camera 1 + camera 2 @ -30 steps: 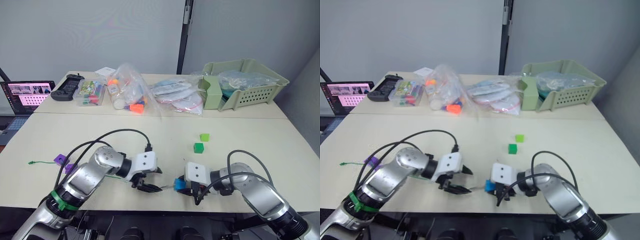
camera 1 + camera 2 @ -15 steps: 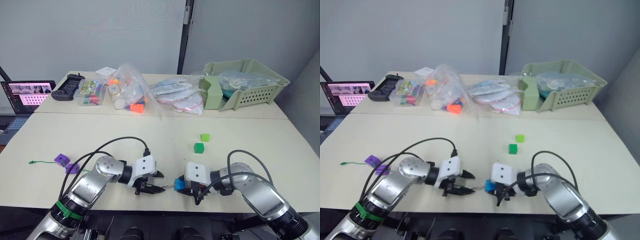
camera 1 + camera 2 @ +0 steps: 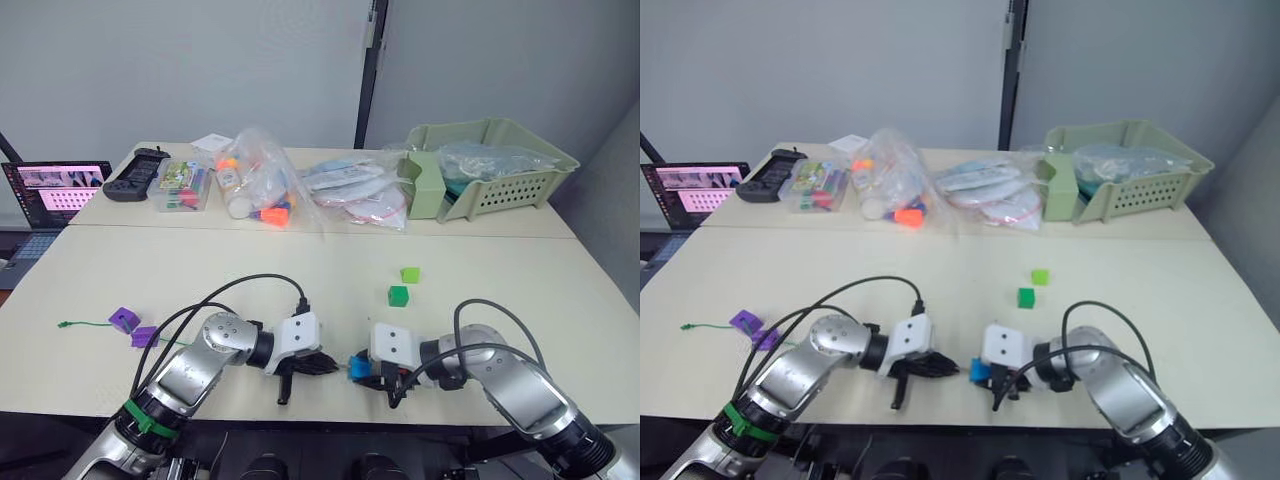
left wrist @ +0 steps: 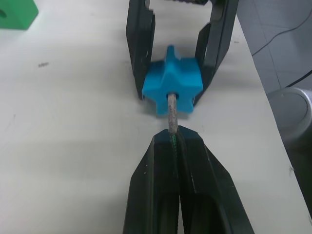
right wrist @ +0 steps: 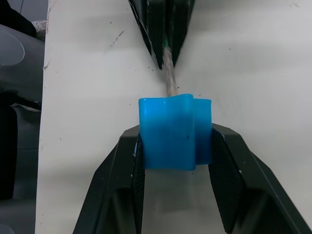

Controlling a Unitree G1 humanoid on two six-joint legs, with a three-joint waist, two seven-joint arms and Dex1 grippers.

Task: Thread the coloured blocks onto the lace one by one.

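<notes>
I have the right pincer (image 5: pixel 173 170) clamped on the blue block (image 4: pixel 173 85), low over the near edge of the worktop (image 3: pixel 300 255). My left pincer (image 4: pixel 176 139) is closed on the lace (image 4: pixel 172 113) just behind its pale tip, and that tip sits in the hole of the blue block. The two pincers face each other, nearly touching. From the left pincer the lace trails off to my left across the worktop, with its far end (image 3: pixel 62 324) near that edge. Two purple blocks (image 3: pixel 124 319) lie along that stretch of the lace. The dark green block (image 3: pixel 398 295) and the light green block (image 3: pixel 409 274) lie loose, just beside each other, beyond the right pincer.
</notes>
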